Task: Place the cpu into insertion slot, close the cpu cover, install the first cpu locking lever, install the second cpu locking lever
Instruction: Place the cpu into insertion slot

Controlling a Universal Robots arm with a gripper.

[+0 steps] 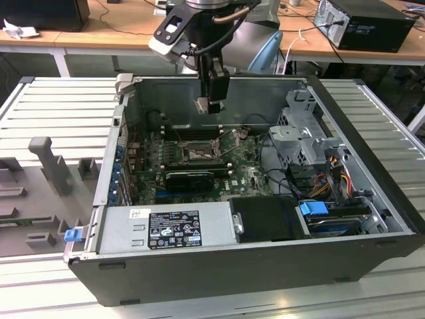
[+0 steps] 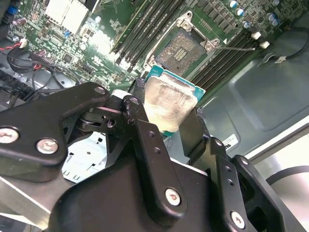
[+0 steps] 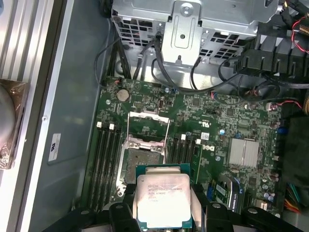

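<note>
My gripper (image 1: 208, 104) hangs over the back of the open computer case, shut on the cpu (image 1: 202, 104). In both wrist views the cpu (image 2: 169, 101) (image 3: 163, 198) shows its pale metal face, clamped by its edges between the black fingers (image 2: 140, 116). It is held in the air, apart from the board. The insertion slot (image 3: 140, 162) (image 2: 182, 48) (image 1: 198, 154) lies bare on the green motherboard below. The cpu cover (image 3: 147, 114), a silvery frame, stands flipped open at the slot's right side. A thin lever rod (image 2: 235, 48) sticks out beside the slot.
Dark memory slots (image 3: 106, 154) flank the slot. A long black block (image 1: 189, 178) sits in front of it, the grey power supply (image 1: 166, 229) nearer still. A metal drive cage (image 1: 302, 133) with cables fills the exterior view's right. Case walls (image 1: 126, 113) ring the board.
</note>
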